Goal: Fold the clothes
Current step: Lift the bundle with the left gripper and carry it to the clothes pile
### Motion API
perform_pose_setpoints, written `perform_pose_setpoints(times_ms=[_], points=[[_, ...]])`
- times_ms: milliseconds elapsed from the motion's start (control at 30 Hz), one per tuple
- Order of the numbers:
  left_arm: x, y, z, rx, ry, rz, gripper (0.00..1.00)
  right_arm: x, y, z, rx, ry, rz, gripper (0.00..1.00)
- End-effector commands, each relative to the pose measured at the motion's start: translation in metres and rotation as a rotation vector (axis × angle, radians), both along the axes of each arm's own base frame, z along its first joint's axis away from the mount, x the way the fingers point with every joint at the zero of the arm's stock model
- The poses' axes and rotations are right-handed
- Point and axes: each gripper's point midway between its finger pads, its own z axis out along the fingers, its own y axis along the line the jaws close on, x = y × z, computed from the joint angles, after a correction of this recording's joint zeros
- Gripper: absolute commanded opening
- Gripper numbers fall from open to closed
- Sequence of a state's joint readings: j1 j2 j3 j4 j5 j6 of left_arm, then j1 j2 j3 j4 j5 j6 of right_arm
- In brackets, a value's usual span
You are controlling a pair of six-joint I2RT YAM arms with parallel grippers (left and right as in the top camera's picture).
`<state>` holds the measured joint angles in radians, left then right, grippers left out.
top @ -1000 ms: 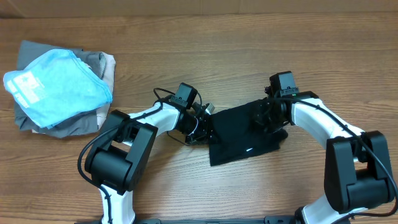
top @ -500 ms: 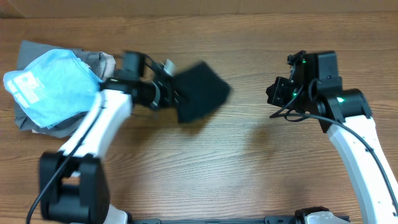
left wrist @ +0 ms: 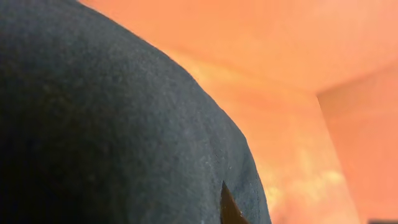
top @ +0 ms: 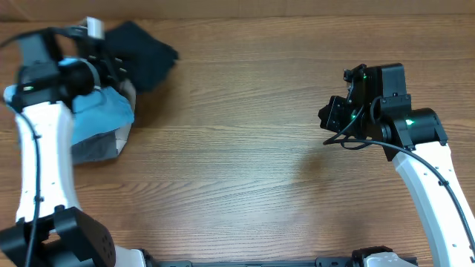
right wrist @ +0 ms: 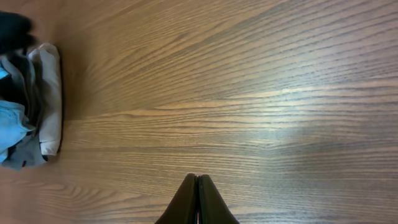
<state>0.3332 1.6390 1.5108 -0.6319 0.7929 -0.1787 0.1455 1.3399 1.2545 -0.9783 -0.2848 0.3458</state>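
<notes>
Black T-shirt [top: 148, 46] swamps the left wrist view, grasped by left pincer [top: 117, 65]; right pincer [right wrist: 198, 200] clenched empty.

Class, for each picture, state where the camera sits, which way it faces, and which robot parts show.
Overhead: above the table, facing down; left arm and right arm show.
Left wrist: close against the black T-shirt; a jaw tip shows.
Right wrist: faces down at the table; its shut jaws show.
Overhead and right wrist share the folded pile.
</notes>
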Motion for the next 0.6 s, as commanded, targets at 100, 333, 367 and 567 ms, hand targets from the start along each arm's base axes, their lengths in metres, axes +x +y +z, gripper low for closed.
perform_pose_setpoints(times_ms=[100, 333, 367, 567], points=[[-0.018, 0.07, 0.044, 0.039, -0.084, 0.122, 0.04, 0.001, 0.001, 0.005, 0.006, -0.014, 0.007, 0.04], [-0.049, 0.146, -0.015, 0.211, 0.123, 0.304, 0.04, -0.003, 0.0, 0.003, 0.004, 0.002, 0.007, 0.04], [-0.056, 0.157, -0.031, 0.23, 0.189, 0.344, 0.04, -0.003, 0.0, 0.003, 0.004, 0.004, 0.007, 0.04], [-0.083, 0.189, -0.082, 0.224, 0.411, 0.471, 0.1, -0.006, 0.0, 0.001, 0.002, 0.019, 0.007, 0.04]])
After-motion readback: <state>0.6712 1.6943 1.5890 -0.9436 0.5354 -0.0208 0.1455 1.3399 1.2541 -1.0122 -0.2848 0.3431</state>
